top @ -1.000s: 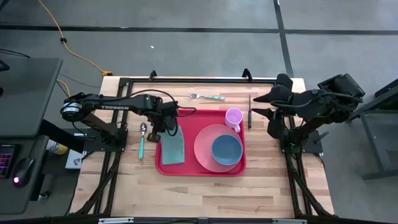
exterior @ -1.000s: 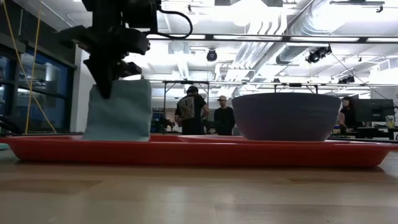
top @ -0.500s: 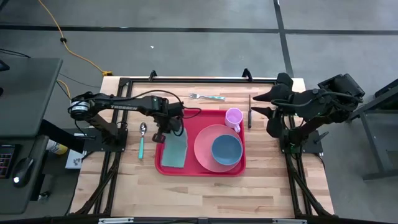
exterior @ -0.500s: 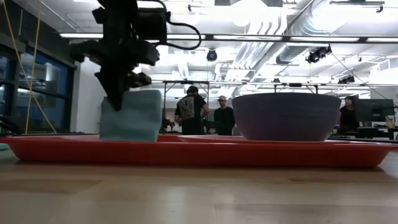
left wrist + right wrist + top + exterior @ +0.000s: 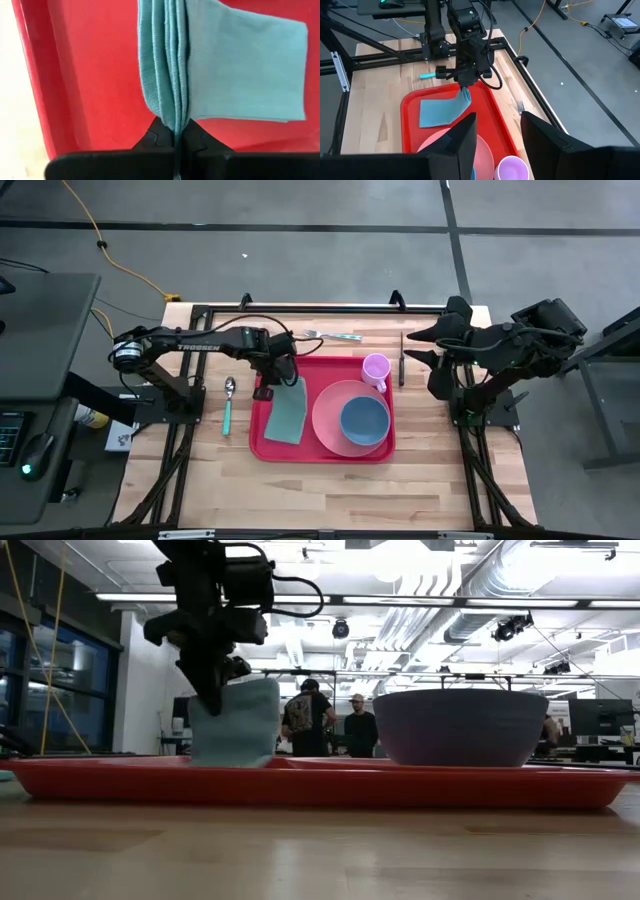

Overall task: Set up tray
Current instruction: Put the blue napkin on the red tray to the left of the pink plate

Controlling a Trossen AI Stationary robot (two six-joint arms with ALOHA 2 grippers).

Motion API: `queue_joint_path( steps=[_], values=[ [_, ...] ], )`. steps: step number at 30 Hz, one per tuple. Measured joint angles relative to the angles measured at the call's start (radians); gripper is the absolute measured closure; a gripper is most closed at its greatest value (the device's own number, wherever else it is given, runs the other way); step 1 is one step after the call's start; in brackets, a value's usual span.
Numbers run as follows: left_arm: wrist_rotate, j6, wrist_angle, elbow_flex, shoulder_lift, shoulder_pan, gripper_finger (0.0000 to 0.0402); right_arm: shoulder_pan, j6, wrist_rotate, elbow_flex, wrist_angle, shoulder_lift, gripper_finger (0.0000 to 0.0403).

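Observation:
A folded teal napkin point(image 5: 288, 412) lies on the left part of the red tray point(image 5: 325, 372), with its far end raised. My left gripper point(image 5: 277, 378) is above that end and shut on it. The low view shows the napkin point(image 5: 235, 725) rising from the tray point(image 5: 300, 785) below the gripper point(image 5: 213, 705). A pink plate point(image 5: 330, 420) with a blue bowl point(image 5: 365, 420) on it and a lilac cup point(image 5: 376, 368) also stand on the tray. My right gripper point(image 5: 497, 137) waits open, high above the table's right side. My left gripper pinches the napkin's far end point(image 5: 175, 117) between its two fingers, with several folded layers side by side in the pinch. The fingers come from above, pointing steeply down. That end is held up while the napkin's near part point(image 5: 286, 428) lies on the tray.
A spoon with a teal handle point(image 5: 228, 405) lies on the wood left of the tray. A fork point(image 5: 333, 335) lies beyond the tray's far edge. A dark knife point(image 5: 402, 358) lies right of the cup. People stand in the room behind the table.
My left gripper has moved toward the table's right and slightly toward its far edge, sinking a little and staying shut. It has dragged the napkin's raised end with it over the tray, and the rest of the napkin has slid along the tray toward the plate.

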Motion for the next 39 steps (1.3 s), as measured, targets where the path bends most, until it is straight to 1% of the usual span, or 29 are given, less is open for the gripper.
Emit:
queue_joint_path(
  steps=[7,20,27,34,36,37,39],
  values=[
    [-0.006,-0.080,-0.040,0.000,0.010,-0.003,0.0375,0.000,0.007,0.000,0.000,0.000,0.000,0.0269],
    [-0.007,-0.064,-0.033,-0.001,0.078,-0.003,0.0375,0.000,0.007,-0.009,0.000,0.000,0.000,0.0269],
    [-0.037,-0.056,-0.024,-0.001,0.082,-0.002,0.0375,0.000,0.007,-0.013,0.000,0.000,0.000,0.0269],
    [-0.043,-0.047,-0.013,-0.001,0.082,-0.002,0.0375,0.000,0.007,-0.013,0.000,0.000,0.000,0.0269],
    [-0.064,-0.049,-0.011,-0.001,0.082,-0.003,0.0374,0.000,0.007,-0.013,0.000,0.000,0.000,0.0269],
    [-0.070,-0.049,-0.009,-0.001,0.082,-0.003,0.0369,0.000,0.007,-0.013,0.000,0.000,0.000,0.0269],
    [-0.078,-0.047,-0.009,-0.001,0.082,-0.003,0.0341,0.000,0.007,-0.013,0.000,0.000,0.000,0.0269]
  ],
)
